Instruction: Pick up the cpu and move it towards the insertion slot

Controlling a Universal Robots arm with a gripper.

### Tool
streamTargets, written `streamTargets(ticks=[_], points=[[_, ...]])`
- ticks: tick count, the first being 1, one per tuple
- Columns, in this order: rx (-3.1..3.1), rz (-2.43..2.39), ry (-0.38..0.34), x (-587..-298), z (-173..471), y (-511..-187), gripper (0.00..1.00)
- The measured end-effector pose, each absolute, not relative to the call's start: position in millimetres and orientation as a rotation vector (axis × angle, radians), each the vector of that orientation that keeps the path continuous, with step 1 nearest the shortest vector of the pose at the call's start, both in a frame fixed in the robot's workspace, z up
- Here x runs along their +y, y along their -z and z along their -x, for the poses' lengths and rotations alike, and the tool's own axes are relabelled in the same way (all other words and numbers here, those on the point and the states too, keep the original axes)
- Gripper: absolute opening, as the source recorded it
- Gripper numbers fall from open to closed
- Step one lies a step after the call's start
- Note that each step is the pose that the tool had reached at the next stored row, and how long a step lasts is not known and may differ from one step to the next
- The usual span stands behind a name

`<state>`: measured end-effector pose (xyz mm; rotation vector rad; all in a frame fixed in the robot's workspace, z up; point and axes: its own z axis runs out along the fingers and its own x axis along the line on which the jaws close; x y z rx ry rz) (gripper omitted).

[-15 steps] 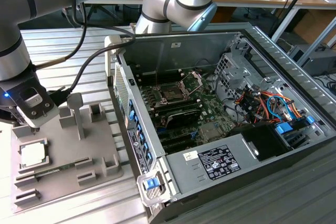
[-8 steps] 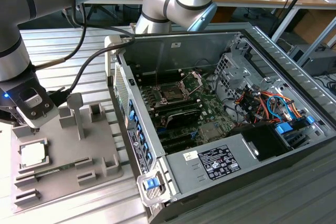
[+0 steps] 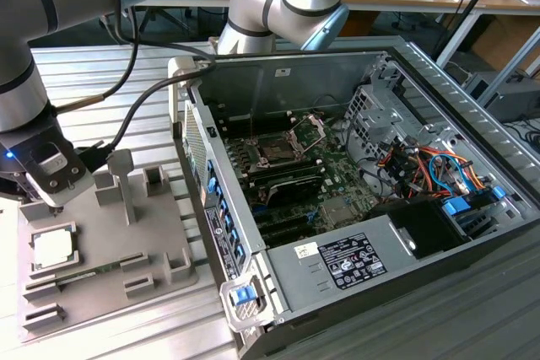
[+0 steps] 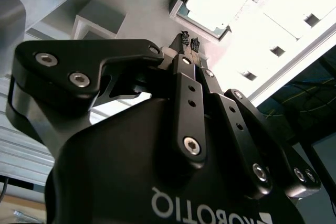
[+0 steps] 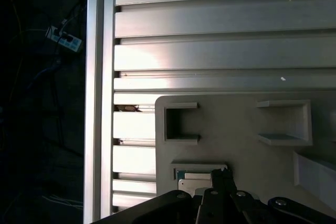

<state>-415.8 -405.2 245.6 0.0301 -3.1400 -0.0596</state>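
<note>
The cpu [image 3: 52, 247], a small pale silvery square, lies flat in a recess of the grey plastic tray [image 3: 160, 238] at the exterior view's left. My gripper [image 3: 56, 205] hangs just above the chip's far edge, fingers drawn together with nothing between them. In the second wrist view the black fingertips [image 4: 185, 39] sit side by side just short of the cpu [image 4: 218, 1]. The first wrist view catches the cpu [image 5: 193, 180] edge beside the gripper [image 5: 220, 173]. The insertion slot [image 3: 275, 151], with a silver frame and raised lever, lies on the green board inside the open computer case.
The tray carries an upright post [image 3: 125, 181] and several raised blocks close to my gripper. The computer case wall [image 3: 196, 137] stands between the tray and the socket. Inside are memory slots [image 3: 291, 183], bundled cables [image 3: 422, 162] and a power supply [image 3: 354, 259]. The ribbed aluminium table [image 5: 220, 40] surrounds the tray.
</note>
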Motion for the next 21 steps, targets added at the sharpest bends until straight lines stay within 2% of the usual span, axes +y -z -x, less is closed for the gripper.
streamTargets(ticks=[21], points=[[-3.140,-0.030,0.059,-405.2,417.4,-242.5,0.11]])
